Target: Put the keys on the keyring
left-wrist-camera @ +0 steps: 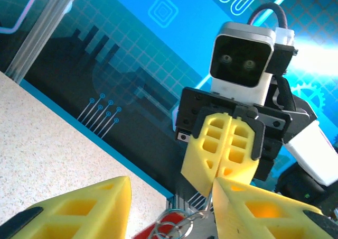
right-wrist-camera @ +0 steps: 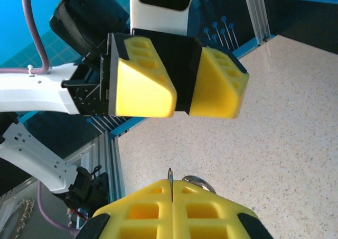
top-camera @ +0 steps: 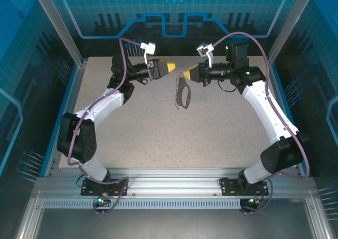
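My right gripper is shut on the keyring, a dark oval loop that hangs above the table with a short chain. In the right wrist view the shut fingers pinch a thin ring edge, with a silvery rounded piece beside it. My left gripper faces it tip to tip, open and a short way off. In the left wrist view its fingers stand wide apart. Just below them are wire rings and the red head of a key, partly cut off by the frame. The rings lead up to the right gripper's tips.
Both grippers meet above the back middle of the speckled table. A blue rim and metal frame posts border the table, with blue printed walls behind.
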Motion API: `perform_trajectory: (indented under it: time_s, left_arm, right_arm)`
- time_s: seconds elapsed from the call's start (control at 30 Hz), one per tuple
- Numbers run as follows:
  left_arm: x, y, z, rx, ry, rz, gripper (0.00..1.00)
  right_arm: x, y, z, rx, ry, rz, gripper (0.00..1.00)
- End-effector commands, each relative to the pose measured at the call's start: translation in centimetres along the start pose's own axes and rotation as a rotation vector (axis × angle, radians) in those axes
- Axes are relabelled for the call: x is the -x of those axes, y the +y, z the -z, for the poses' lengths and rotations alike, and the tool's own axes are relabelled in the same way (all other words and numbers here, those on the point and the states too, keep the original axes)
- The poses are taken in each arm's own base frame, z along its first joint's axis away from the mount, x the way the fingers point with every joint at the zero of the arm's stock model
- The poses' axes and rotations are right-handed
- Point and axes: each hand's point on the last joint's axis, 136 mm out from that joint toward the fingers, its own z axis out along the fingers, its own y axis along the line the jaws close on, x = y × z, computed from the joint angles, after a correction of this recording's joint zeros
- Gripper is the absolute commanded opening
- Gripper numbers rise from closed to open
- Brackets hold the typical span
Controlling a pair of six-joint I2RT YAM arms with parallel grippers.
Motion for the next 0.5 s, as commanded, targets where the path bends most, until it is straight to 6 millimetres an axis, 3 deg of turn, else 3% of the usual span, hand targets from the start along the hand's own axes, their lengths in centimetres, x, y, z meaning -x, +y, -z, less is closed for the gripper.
perform_trajectory:
  time_s: [0.0, 0.47]
  left_arm:
    - [0.2, -3.0, -0.2, -0.067, 0.049, -0.080, 0.46]
    - [-1.9, -2.9, -1.9, -0.110, 0.119, -0.045, 0.46]
  right_arm:
    - [0.3, 0.1, 0.5, 0.022, 0.003, 0.014, 0.00]
    - [0.3, -0.6, 0.3, 0.021, -0.002, -0.002, 0.00]
